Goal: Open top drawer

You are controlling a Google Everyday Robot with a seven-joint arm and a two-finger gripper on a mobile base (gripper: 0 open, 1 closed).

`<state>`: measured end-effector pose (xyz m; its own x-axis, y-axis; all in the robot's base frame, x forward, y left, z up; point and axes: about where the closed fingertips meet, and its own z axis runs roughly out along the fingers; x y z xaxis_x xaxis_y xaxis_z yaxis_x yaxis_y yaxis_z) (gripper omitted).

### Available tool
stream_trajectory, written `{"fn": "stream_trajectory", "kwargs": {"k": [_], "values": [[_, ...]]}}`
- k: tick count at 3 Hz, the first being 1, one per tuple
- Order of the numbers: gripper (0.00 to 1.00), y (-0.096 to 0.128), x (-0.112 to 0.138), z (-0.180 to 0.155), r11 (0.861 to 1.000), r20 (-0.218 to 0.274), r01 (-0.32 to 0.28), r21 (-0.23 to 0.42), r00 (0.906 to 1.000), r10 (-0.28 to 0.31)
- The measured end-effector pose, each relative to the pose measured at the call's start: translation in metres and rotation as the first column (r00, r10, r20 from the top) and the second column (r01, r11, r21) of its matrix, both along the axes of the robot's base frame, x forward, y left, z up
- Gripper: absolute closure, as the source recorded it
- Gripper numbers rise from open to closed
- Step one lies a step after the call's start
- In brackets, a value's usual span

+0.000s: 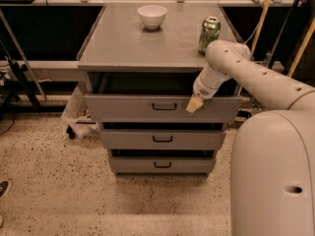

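Speckled flooring [59,181] surrounds a grey three-drawer cabinet whose flat top [147,48] carries a white bowl [152,15] at the far centre and a green can [209,33] at the far right.

**Location of the task item.** The top drawer [123,109] sits directly under the cabinet top. Its front stands forward of the middle drawer [128,139] and the bottom drawer [133,165]. A dark opening shows between its upper edge and the cabinet top. Its black loop handle [164,106] is at the centre of the front.

**Gripper.** The arm [246,73] reaches in from the right, over the near right corner of the cabinet top. The gripper [194,104] is at the top edge of the top drawer's face, just right of the handle and apart from it. Whether it is open or closed cannot be told.

**Step in hand.** Judged from the forward position of the drawer front, the drawer is at least partly open. The gripper is not engaged with the handle.

**Next move.**
1. If more travel is required, secure the gripper on the drawer front's top edge, and pull straight toward the near side.
2. If travel is sufficient, retract the arm to the right and near, clear of the drawer front.

**Caution.** Keep the arm away from the can during either motion.
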<state>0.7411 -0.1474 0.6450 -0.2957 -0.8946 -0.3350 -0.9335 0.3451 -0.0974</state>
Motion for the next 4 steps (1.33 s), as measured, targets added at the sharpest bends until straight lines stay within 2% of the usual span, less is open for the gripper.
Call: {"fn": "stream_trajectory", "kwargs": {"k": [1,2,4], "values": [[0.88,0.0,0.0,0.006,1.0,0.0,0.0,0.0,1.0,0.0],[1.0,-0.018,-0.012,0.006,0.998,-0.023,0.002,0.055,0.9997,-0.001],[1.0,-0.023,-0.02,0.01,0.997,-0.034,0.003,0.077,0.9994,0.0]]}}
